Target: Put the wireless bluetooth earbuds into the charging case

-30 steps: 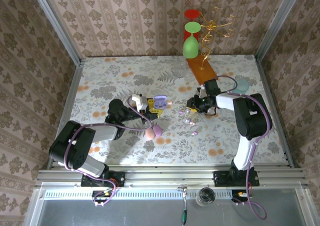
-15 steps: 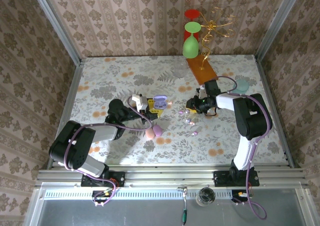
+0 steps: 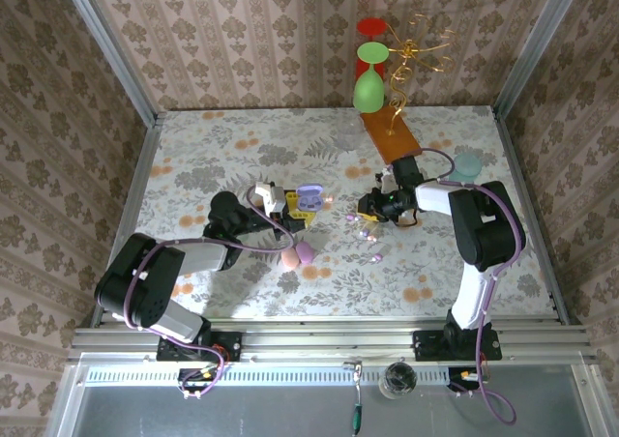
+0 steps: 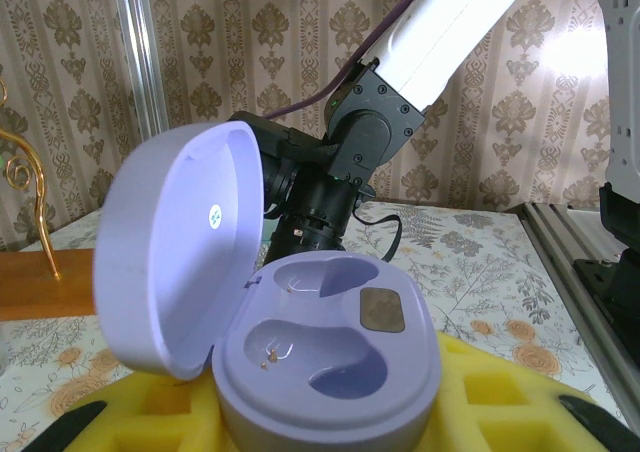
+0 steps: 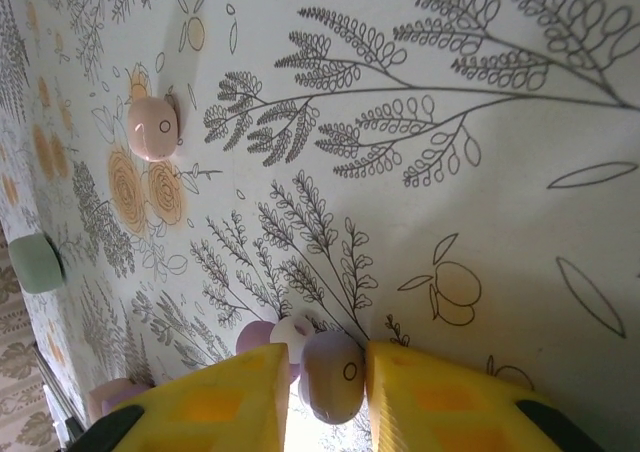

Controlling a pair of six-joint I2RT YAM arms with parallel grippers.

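1. Right wrist view: one lilac earbud (image 5: 333,375) lies on the table (image 5: 480,172) between the yellow pads (image 5: 440,397) of the right gripper (image 5: 327,360). The jaws are drawn narrow around it, one pad touching its side and the other just beside it. Pinching this low, right at the cloth, looks meant to trap the glossy nub so it cannot roll off.
2. The other wireless bluetooth earbuds lie loose. Two more (image 5: 262,337) crowd just behind the pinched one, so they may get nudged. A pink one (image 5: 152,129) sits well apart on the floral print.
3. The charging case (image 4: 330,362) is clamped in the left gripper (image 3: 296,217). Its lid (image 4: 170,242) is swung back and both wells face up, empty. It appears to be held this way as a steady, open target rather than left free to slide.
4. From the top camera, the case is held near mid-table with the right gripper close beside it, so the carry should be short.
5. No earbud is seated yet, so the task looks near its start. Each bud will probably need turning to match its well.
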